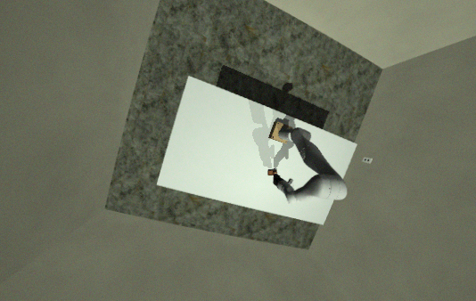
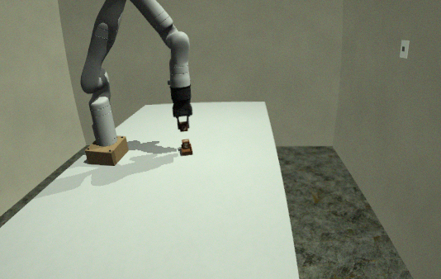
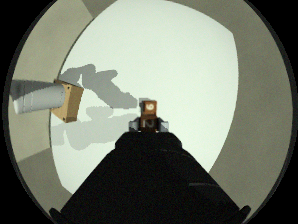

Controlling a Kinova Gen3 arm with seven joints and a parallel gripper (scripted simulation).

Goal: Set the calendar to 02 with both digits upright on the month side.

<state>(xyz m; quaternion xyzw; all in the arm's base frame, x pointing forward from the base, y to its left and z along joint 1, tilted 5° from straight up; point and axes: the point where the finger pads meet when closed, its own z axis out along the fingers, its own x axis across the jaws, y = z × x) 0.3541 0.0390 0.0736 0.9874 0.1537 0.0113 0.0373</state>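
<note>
The small brown tray (image 2: 187, 153) (image 1: 270, 173) stands on the white table. One orange-brown cube (image 2: 185, 143) (image 3: 149, 107) is at the tray; a pale digit like a 6 or 9 shows on its face toward the wrist camera. My gripper (image 2: 183, 125) (image 3: 148, 122) points down above the tray, shut on the other cube (image 2: 183, 127) (image 3: 148, 122). This held cube is clear of the tray, with a gap below it in the exterior view. A digit like a 2 shows on it in the wrist view. The month's name and the front faces are too small to read.
The white table (image 1: 211, 142) (image 2: 158, 231) carries the arm's wooden base block (image 1: 277, 132) (image 2: 106, 152) (image 3: 71, 102), off to one side of the tray. The arm's shadows fall between block and tray. No other loose objects show.
</note>
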